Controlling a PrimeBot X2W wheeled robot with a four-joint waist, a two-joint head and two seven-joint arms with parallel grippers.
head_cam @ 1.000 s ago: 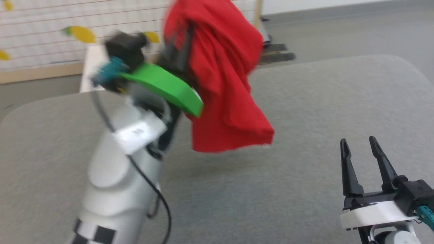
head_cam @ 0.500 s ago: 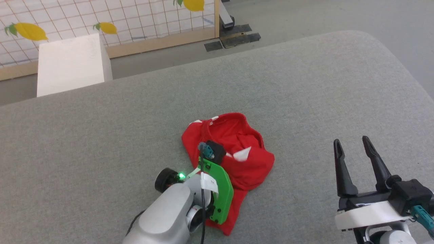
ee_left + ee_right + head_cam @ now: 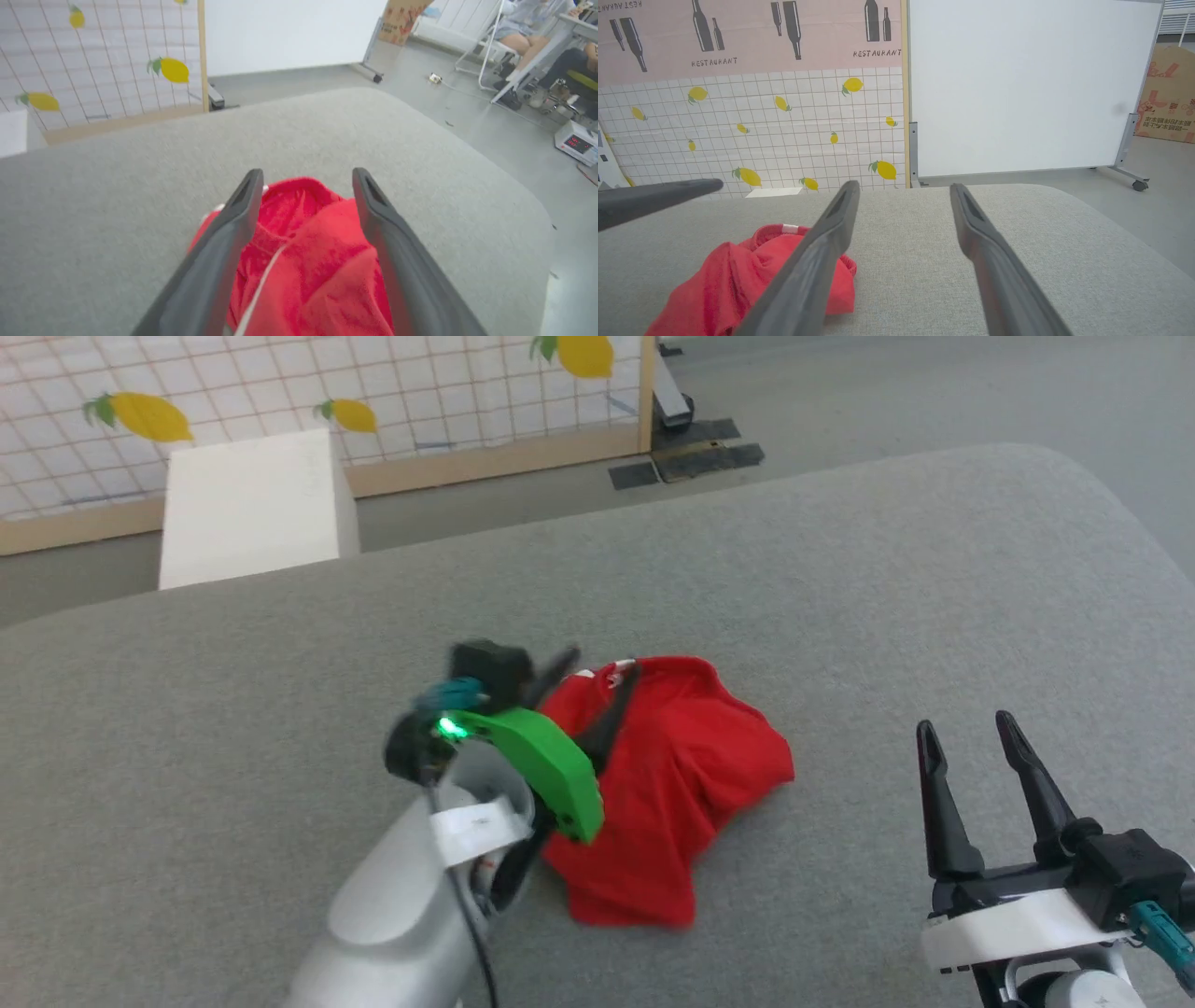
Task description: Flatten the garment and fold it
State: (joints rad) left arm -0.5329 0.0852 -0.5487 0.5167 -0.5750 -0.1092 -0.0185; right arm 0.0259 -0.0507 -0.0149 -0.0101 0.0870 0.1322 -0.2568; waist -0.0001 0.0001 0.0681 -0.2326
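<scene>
Left jaws: spread wide with nothing held. The left gripper [image 3: 605,663] sits over the far left part of the garment [image 3: 691,775], with red cloth showing between its fingers. Whether the fingers touch the cloth cannot be told.
Right jaws: the right gripper [image 3: 964,723] is parted and empty, above the bare grey table [image 3: 840,569] and apart from the garment.
Garment position: a crumpled heap near the middle of the table, released and lying flat on the surface.
Garment axis: the long axis runs roughly from far to near. The rounded edge with white trim [image 3: 789,228] is at the far end, and a narrower tail points toward the robot.
Left arm pose: the pale forearm [image 3: 401,915] rises from the bottom edge. The green bracket [image 3: 551,765] is at the wrist, and the fingers point away and to the right.
Right arm pose: low at the near right, fingers pointing away.
</scene>
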